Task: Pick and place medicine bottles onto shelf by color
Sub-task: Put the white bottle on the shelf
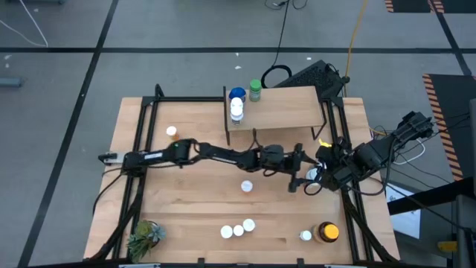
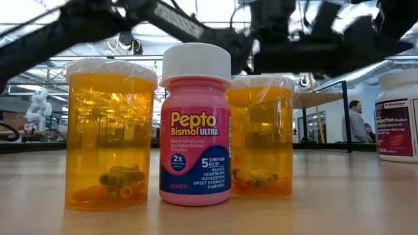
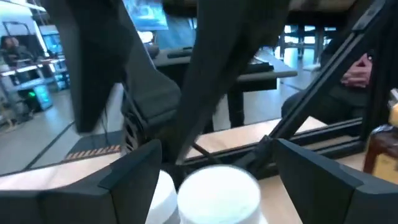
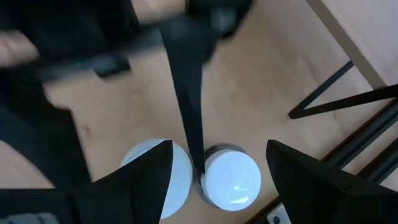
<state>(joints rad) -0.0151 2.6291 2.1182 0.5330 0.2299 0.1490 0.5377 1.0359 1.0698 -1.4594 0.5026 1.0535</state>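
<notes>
Pepto bottle (image 2: 195,124) foreground (arms crossed overhead)

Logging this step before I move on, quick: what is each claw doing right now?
Left claw: open, its fingers either side of a white-capped bottle, not closed on it.
Right claw: open above two white caps, holding nothing.

White-capped bottle (image 3: 217,193): cut off by the left wrist picture's edge, label unseen. Bottle at the low view's right (image 2: 398,114): cropped by the edge. Small print on pink bottle (image 2: 195,124): unreadable.
</notes>
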